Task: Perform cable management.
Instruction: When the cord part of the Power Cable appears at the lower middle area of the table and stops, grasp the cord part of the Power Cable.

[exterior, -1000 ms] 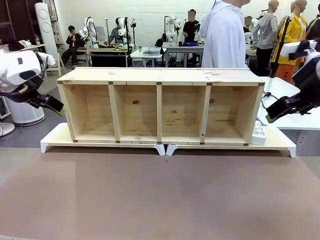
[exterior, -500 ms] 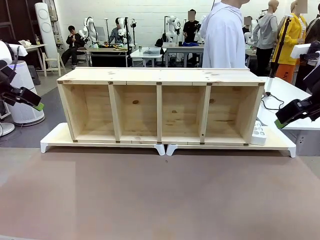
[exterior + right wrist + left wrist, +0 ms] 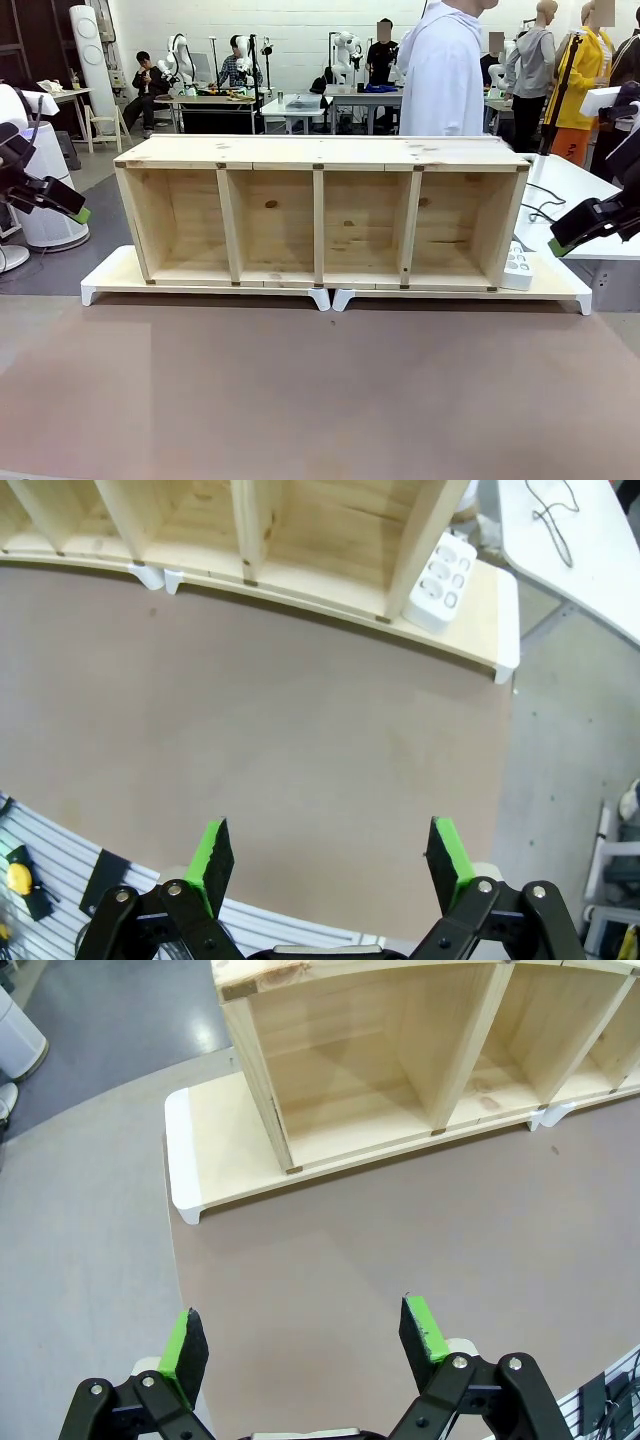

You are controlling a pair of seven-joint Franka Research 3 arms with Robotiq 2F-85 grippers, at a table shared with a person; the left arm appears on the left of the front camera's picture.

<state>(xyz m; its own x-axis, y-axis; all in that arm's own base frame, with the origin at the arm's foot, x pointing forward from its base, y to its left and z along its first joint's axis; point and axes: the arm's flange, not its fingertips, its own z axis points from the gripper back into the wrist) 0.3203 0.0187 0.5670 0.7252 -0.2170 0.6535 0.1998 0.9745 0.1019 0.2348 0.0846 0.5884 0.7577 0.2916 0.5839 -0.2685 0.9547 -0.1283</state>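
The cable [image 3: 541, 205] is a thin black cord lying in loose curves on the white side table [image 3: 580, 180] at the right, behind the shelf's end; the right wrist view shows the cable [image 3: 556, 512] at its top right. Its plug cannot be made out. My left gripper [image 3: 62, 203] hangs open at the far left, off the table's side, with nothing between its green pads [image 3: 184, 1340]. My right gripper [image 3: 566, 238] hangs open at the far right, near the side table's front edge, well short of the cable. Both are empty: left gripper [image 3: 303, 1330], right gripper [image 3: 330, 852].
A long wooden shelf [image 3: 320, 210] with several open compartments stands on low white risers [image 3: 110, 280] across the far half of the brown table [image 3: 320, 390]. A white power strip [image 3: 517, 266] leans at the shelf's right end. A person in a white top [image 3: 445, 70] stands behind.
Over the last second both arms drew outward, the left toward the left edge and the right toward the right edge. Both grippers stayed open.
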